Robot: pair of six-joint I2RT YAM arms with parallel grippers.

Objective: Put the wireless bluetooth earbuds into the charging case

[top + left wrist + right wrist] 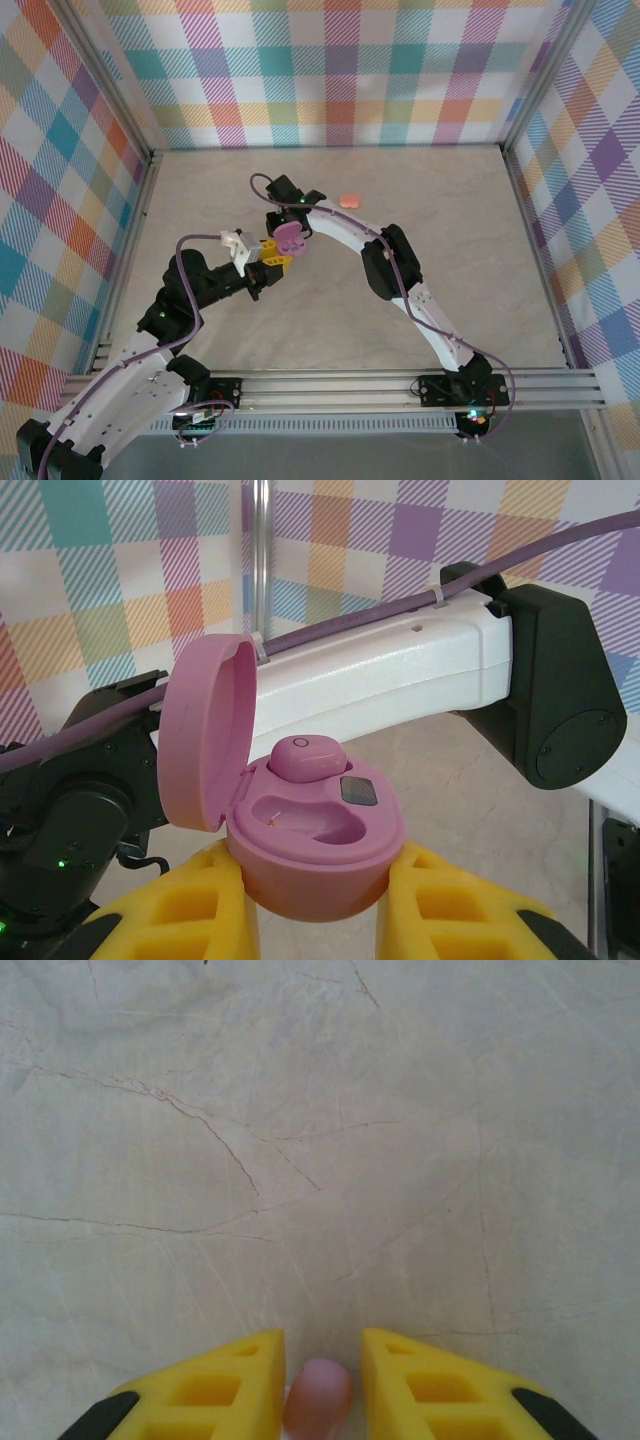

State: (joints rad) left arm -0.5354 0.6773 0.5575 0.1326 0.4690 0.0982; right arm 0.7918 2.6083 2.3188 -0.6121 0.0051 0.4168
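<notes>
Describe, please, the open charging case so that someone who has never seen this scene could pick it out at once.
On the marble-look table walled in plaid, look near the middle. There the left gripper clamps a round pink case between yellow fingers. Unlike the orange-pink item lying alone farther back, its lid stands open, with one earbud seated beside an empty socket.

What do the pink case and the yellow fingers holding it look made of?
The pink case: smooth moulded plastic with a satin sheen, soft highlights on the lid. The yellow fingers: matte plastic, probably printed, with open ribbed pockets.
</notes>
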